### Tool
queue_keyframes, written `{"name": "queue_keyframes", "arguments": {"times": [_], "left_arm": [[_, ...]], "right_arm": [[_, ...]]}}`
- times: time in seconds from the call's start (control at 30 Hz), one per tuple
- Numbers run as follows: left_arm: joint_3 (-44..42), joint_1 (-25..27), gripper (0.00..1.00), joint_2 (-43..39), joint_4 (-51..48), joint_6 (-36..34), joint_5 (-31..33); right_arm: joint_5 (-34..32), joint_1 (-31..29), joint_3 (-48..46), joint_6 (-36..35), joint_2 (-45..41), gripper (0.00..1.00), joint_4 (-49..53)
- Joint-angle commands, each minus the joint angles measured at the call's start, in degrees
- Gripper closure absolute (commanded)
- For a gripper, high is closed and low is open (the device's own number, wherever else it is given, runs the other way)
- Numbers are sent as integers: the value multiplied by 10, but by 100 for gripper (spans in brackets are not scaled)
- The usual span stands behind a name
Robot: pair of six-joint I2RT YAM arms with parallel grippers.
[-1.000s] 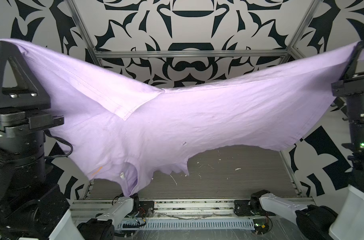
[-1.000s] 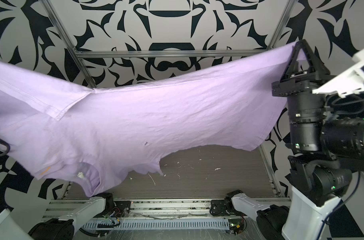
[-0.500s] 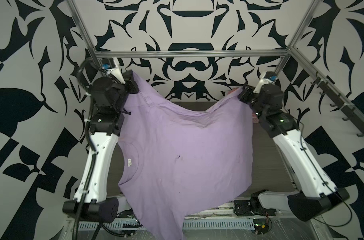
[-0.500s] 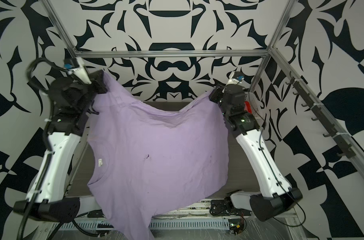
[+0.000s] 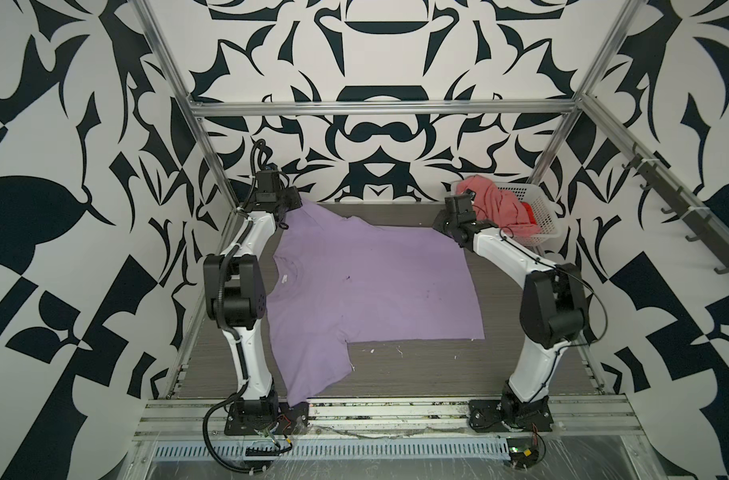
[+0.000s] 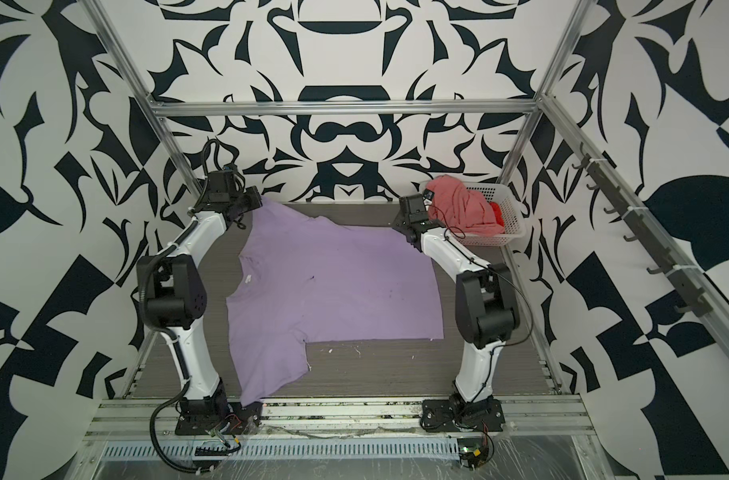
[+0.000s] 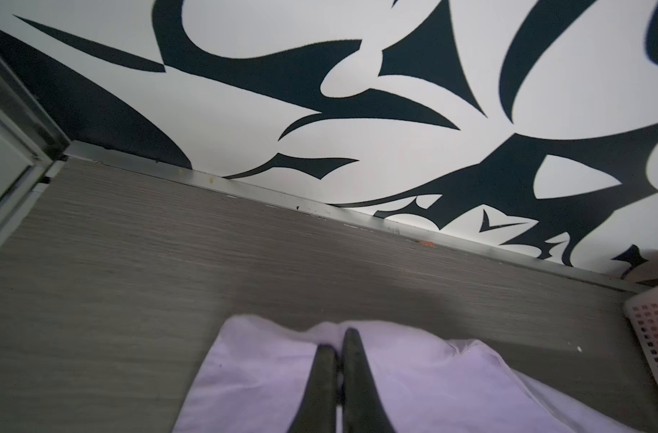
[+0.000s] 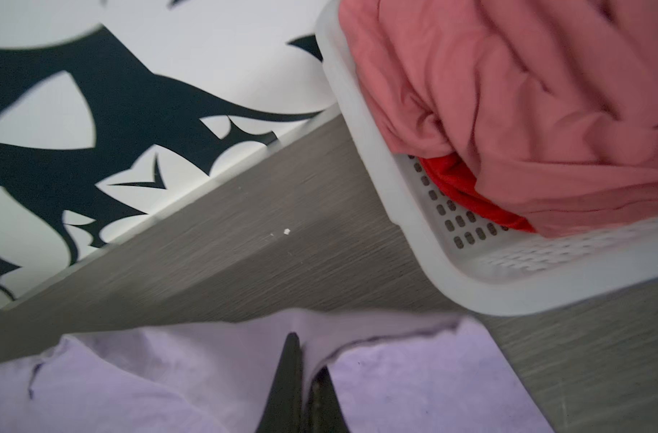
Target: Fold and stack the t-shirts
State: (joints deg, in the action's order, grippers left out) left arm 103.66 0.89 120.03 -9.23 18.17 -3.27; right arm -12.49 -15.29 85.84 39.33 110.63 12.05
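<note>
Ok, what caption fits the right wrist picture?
Right gripper pinching lavender t-shirt beside white basket holding pink t-shirt and red t-shirt.

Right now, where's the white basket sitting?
In both top views the white basket sits at the far right corner of the table, just behind the right gripper, holding the salmon-pink t-shirt and red t-shirt.

Left gripper (image 7: pixel 338 339): jaws pinch lavender tee (image 7: pixel 413 378) edge over grey table (image 7: pixel 151 243); white basket (image 7: pixel 653 337) nearby.
</note>
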Motion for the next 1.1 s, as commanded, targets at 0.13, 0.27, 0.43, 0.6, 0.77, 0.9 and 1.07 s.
{"name": "queue_keyframes", "arguments": {"times": [0.13, 0.27, 0.43, 0.6, 0.77, 0.9, 1.07], "left_arm": [[118, -22, 100, 68, -14, 37, -31], [130, -39, 100, 83, -8, 78, -60], [128, -54, 100, 80, -27, 91, -86], [80, -70, 100, 45, -51, 102, -130], [6, -77, 100, 7, -37, 109, -152], [5, -77, 100, 20, -16, 133, -168], [33, -77, 100, 66, 41, 186, -172]], "right_arm": [[9, 22, 130, 7, 79, 100, -25], [31, 29, 177, 11, 115, 100, -15], [35, 44, 204, 7, 124, 100, 6], [81, 77, 209, -3, 131, 100, 33], [147, 97, 235, -1, 167, 100, 31], [164, 97, 301, 19, 227, 100, 12], [144, 93, 360, 85, 290, 100, -60]]}}
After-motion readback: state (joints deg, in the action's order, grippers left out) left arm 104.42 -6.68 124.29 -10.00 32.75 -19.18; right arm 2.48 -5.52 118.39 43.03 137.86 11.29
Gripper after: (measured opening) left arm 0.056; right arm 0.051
